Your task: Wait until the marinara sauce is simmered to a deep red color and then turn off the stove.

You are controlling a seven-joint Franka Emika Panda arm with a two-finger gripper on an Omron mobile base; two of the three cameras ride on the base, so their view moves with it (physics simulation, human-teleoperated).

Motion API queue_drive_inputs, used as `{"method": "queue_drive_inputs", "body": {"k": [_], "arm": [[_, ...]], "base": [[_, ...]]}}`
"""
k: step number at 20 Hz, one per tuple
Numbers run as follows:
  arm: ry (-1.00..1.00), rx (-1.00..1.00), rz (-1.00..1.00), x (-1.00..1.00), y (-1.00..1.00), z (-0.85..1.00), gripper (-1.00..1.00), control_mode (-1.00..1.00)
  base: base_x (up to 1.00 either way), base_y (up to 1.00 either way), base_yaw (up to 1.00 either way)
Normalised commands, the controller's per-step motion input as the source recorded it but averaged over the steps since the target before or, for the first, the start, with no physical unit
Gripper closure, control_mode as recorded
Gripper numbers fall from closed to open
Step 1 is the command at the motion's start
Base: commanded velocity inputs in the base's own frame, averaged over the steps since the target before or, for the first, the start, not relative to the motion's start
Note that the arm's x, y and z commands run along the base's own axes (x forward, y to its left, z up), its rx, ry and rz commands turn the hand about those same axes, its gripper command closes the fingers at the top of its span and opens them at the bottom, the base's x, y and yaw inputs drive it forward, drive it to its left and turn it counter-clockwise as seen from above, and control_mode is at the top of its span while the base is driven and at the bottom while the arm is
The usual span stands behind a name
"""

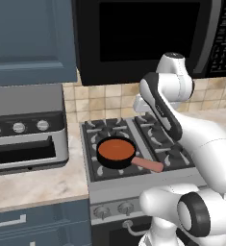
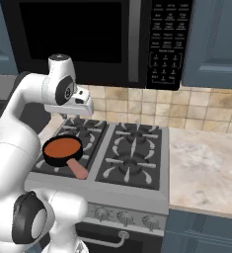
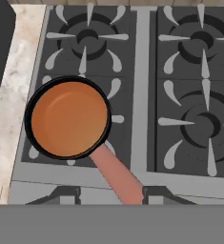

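Hand view is looking straight down from the claw (image 3: pixel 111 194), whose two dark fingertips are standing apart and gripping nothing. Below it and slightly left, the small black round pan (image 3: pixel 32 138) with the pinkish handle (image 3: pixel 117 176) is sitting on the front-left burner of the wide stainless-steel gas stove (image 3: pixel 142 90). The flat disc of marinara sauce (image 3: pixel 68 117) is showing orange-red, so the waiting step is judged in hand. Next, the claw is needing to descend forward to the round front knobs (image 1: pixel 125 208).

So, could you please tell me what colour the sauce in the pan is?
Orange-red sauce, clearest in the hand view.
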Motion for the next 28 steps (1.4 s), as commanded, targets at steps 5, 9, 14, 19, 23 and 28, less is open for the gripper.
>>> {"method": "queue_drive_inputs", "body": {"k": [5,9,14,19,23,28], "arm": [[0.00,0.00,0.00,0.00,0.00,0.00,-1.00,1.00],[0.00,0.00,0.00,0.00,0.00,0.00,-1.00,1.00],[0.00,0.00,0.00,0.00,0.00,0.00,-1.00,1.00],[0.00,0.00,0.00,0.00,0.00,0.00,-1.00,1.00],[0.00,0.00,0.00,0.00,0.00,0.00,-1.00,1.00],[0.00,0.00,0.00,0.00,0.00,0.00,-1.00,1.00]], "base": [[0.00,-0.06,0.00],[-0.09,-0.33,0.00],[-0.24,-0.38,-0.02],[-0.39,-0.38,-0.06],[-0.45,-0.31,-0.08],[-0.23,-0.38,-0.04]]}}
